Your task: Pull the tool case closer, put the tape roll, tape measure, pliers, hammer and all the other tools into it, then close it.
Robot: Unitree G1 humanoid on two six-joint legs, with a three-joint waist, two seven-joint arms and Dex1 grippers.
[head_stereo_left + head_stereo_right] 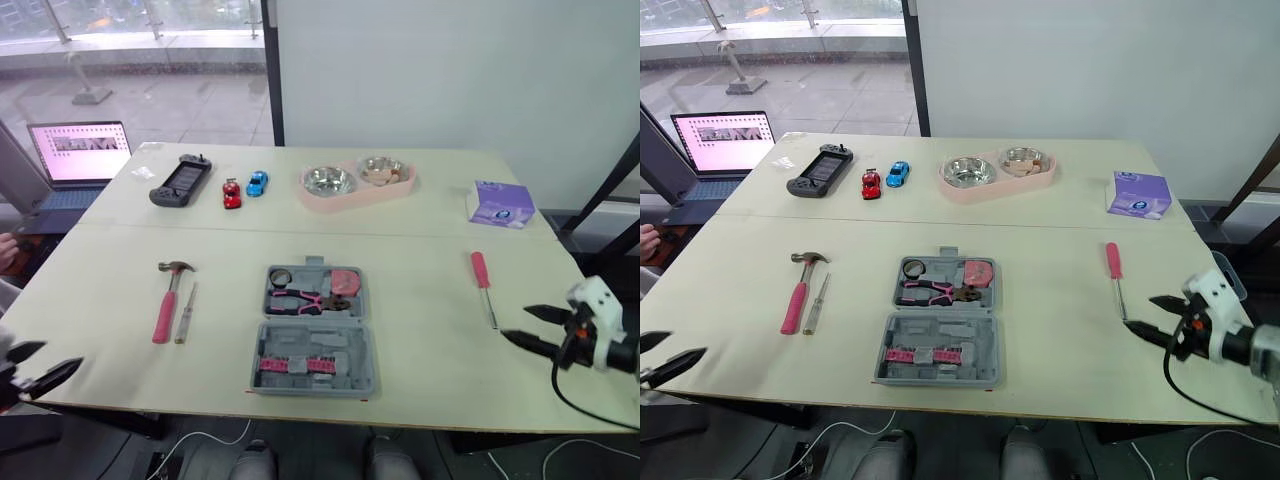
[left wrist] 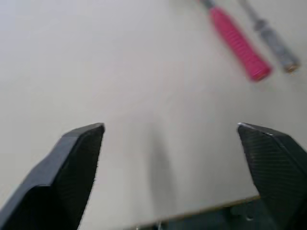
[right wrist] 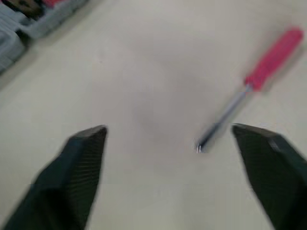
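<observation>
The grey tool case (image 1: 315,335) lies open at the table's middle front. Its far half holds a tape roll (image 1: 278,275), pink-handled pliers (image 1: 300,300) and a pink tape measure (image 1: 345,281). A pink-handled hammer (image 1: 166,300) and a small clear screwdriver (image 1: 185,313) lie to the left of the case. To its right lies a pink-handled screwdriver (image 1: 483,285). My left gripper (image 1: 55,358) hovers open at the front left edge, short of the hammer (image 2: 237,45). My right gripper (image 1: 515,323) is open just in front of the pink screwdriver (image 3: 273,60), holding nothing.
Along the far side stand a game controller (image 1: 180,182), a red toy car (image 1: 232,193), a blue toy car (image 1: 257,183), a pink double bowl (image 1: 355,182) and a purple box (image 1: 500,205). A laptop (image 1: 80,155) sits beyond the far left corner. A person's hand (image 1: 5,250) shows at left.
</observation>
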